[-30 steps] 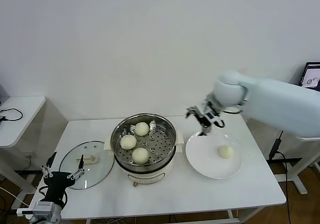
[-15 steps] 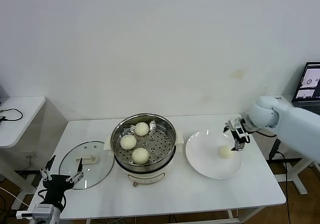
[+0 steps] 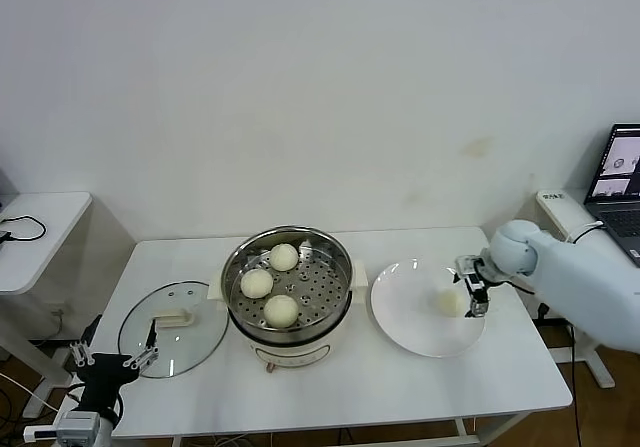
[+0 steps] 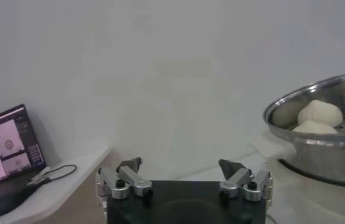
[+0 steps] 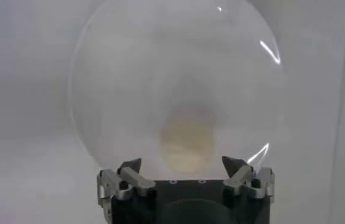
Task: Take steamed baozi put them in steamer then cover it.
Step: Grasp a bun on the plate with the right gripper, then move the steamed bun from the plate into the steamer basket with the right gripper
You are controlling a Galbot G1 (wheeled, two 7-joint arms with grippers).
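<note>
Around the work — furniture, dish and screen

A white table (image 3: pixel 330 387) stands against a plain white wall (image 3: pixel 320 87), and a round white plate (image 3: pixel 405 317) lies flat on its right half. To the left, apart from the table, is a smaller white side table (image 3: pixel 35 232) with a dark cable (image 3: pixel 22 229) looped on its top. At the far right edge an open laptop (image 3: pixel 622 179) sits on another white surface (its lit screen shows small pictures) — the left wrist view catches the same kind of lit screen (image 4: pixel 5 149), with a black cable (image 4: pixel 53 173) on the white ledge beside it.
</note>
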